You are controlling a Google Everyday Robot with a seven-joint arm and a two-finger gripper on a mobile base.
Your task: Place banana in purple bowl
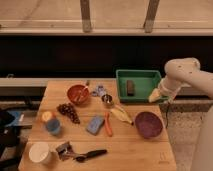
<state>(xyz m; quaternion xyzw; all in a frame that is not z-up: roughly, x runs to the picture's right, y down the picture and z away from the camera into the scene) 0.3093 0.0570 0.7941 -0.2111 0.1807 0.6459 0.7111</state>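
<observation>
The pale-yellow banana (121, 115) lies on the wooden table (125, 150), just left of the dark purple bowl (148, 124) at the right side. The bowl looks empty. My gripper (156, 95) hangs from the white arm (182, 75) at the table's right edge, beside the green tray, above and to the right of the bowl, well clear of the banana. It holds nothing that I can see.
A green tray (140, 85) with a dark block stands at the back right. A red-orange bowl (78, 94) with a utensil, grapes (68, 111), an orange stick (108, 126), a blue sponge (95, 125), cups (40, 152) and dark-handled tools (87, 155) lie to the left.
</observation>
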